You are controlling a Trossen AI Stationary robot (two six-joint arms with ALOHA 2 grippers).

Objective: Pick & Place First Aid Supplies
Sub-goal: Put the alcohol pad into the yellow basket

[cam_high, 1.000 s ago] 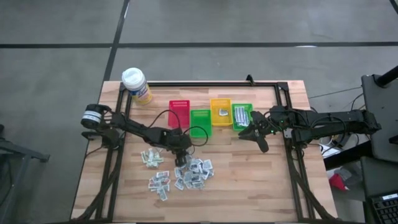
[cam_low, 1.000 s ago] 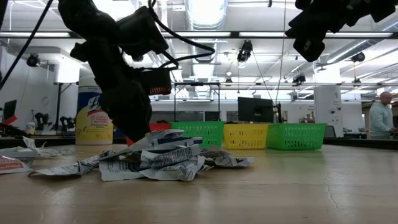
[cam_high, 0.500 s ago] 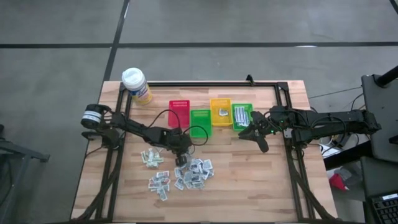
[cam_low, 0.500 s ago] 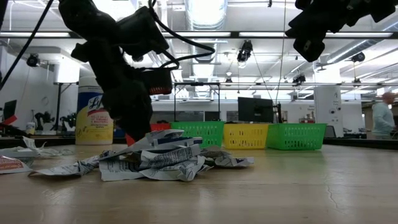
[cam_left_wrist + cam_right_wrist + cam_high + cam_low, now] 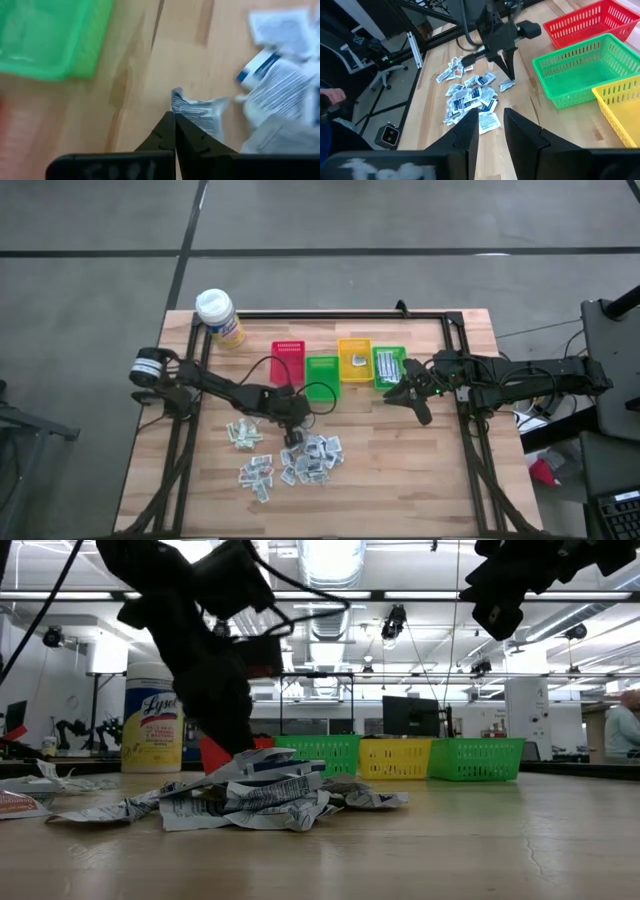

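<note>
Now a small silvery packet [image 5: 200,114] is pinched by the left gripper [image 5: 174,131] beside the pile of packets [image 5: 305,458]. The right gripper [image 5: 489,131] is held slightly spread near the green bin [image 5: 388,366].

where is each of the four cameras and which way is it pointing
High view: above the table, looking straight down; both arms show, left tool at the packet pile, right tool beside the bins.
Low view: at tabletop height, level across the packet pile to the bins; arms hang in from above.
Left wrist view: past its shut tool pinching a silvery packet.
Right wrist view: past its own open fingers toward pile and left arm.
Shared: the green bin.
</note>
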